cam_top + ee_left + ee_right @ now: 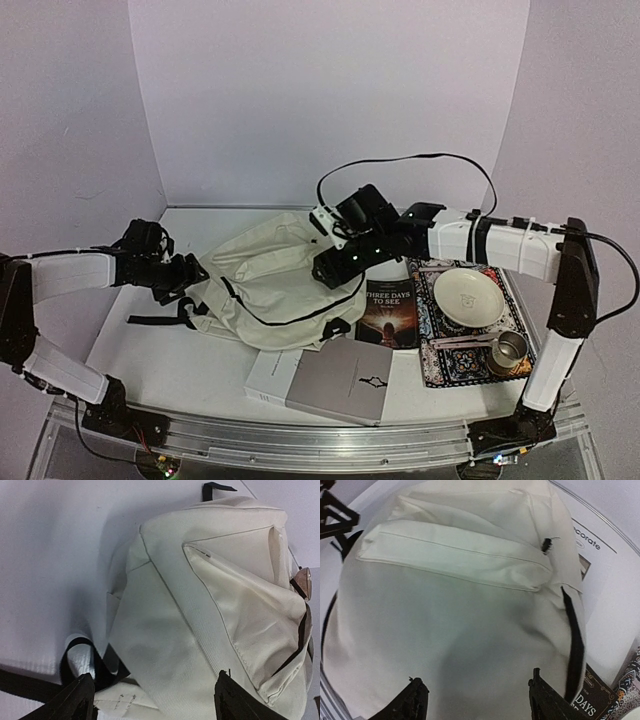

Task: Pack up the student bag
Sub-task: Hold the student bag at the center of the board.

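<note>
The student bag (270,280) is a large cream backpack lying flat in the middle of the table, with a black strap lying across it and black straps (75,655) at its left end. My left gripper (192,278) is at the bag's left end. In the left wrist view this gripper (152,687) is open, its fingers spread over the cream fabric. My right gripper (322,272) hovers at the bag's right edge. In the right wrist view it (476,680) is open too, with bag cloth showing beneath it.
Right of the bag lies a dark book titled "Three Days to See" (390,312). A grey book (340,380) rests on a white book (272,375) near the front edge. A patterned mat (440,365) holds a cream plate (468,295) and a metal cup (508,350).
</note>
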Robot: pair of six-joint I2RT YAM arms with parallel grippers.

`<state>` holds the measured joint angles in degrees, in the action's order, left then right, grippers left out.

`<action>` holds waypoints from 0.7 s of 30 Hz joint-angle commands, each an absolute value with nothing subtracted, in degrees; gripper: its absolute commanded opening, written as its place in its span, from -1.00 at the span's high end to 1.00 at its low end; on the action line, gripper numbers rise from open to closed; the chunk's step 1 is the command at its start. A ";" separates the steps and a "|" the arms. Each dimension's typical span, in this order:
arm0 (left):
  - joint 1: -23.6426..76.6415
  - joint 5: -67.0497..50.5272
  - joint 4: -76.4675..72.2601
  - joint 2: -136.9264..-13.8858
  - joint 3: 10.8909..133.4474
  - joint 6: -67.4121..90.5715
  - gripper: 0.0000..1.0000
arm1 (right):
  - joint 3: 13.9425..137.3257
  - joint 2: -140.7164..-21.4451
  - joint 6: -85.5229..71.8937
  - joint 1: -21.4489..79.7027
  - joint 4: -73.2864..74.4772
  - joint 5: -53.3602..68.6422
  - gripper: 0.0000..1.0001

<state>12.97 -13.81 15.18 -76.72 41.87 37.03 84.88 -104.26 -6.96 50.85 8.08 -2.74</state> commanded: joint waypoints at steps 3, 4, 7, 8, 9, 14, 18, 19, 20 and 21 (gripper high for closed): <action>13.07 -19.98 3.37 -82.16 42.86 41.15 -0.71 | 83.61 -101.72 -6.16 56.15 5.49 -4.89 -0.52; 13.07 -20.42 2.54 -83.12 42.95 41.47 -0.71 | 83.74 -102.09 -6.14 56.91 5.05 -4.59 -0.53; 13.09 -23.05 0.42 -85.80 42.85 42.49 -0.68 | 84.89 -103.58 -5.82 58.52 4.34 -4.22 -0.56; 13.10 -24.10 -0.64 -86.79 42.77 42.73 -0.65 | 85.28 -104.13 -5.64 58.96 4.15 -4.22 -0.56; 13.07 -25.18 -1.54 -87.51 42.63 43.05 -0.61 | 85.81 -104.67 -5.52 59.37 4.04 -4.22 -0.56; 13.18 -29.44 -7.32 -87.85 39.95 46.10 -0.06 | 89.03 -107.70 -5.05 60.85 3.95 -3.69 -0.56; 13.95 -30.35 -9.03 -86.32 38.62 47.19 0.53 | 92.23 -110.29 -4.16 62.02 3.95 -3.40 -0.54; 14.44 -30.28 -9.05 -85.77 38.54 47.19 0.68 | 93.20 -110.88 -3.86 62.30 3.95 -3.34 -0.53; 14.90 -30.21 -9.05 -85.33 38.47 47.21 0.80 | 94.10 -111.55 -3.60 62.51 3.94 -3.26 -0.51; 15.34 -30.15 -9.06 -84.94 38.41 47.24 0.90 | 94.97 -112.25 -3.35 62.67 3.93 -3.17 -0.50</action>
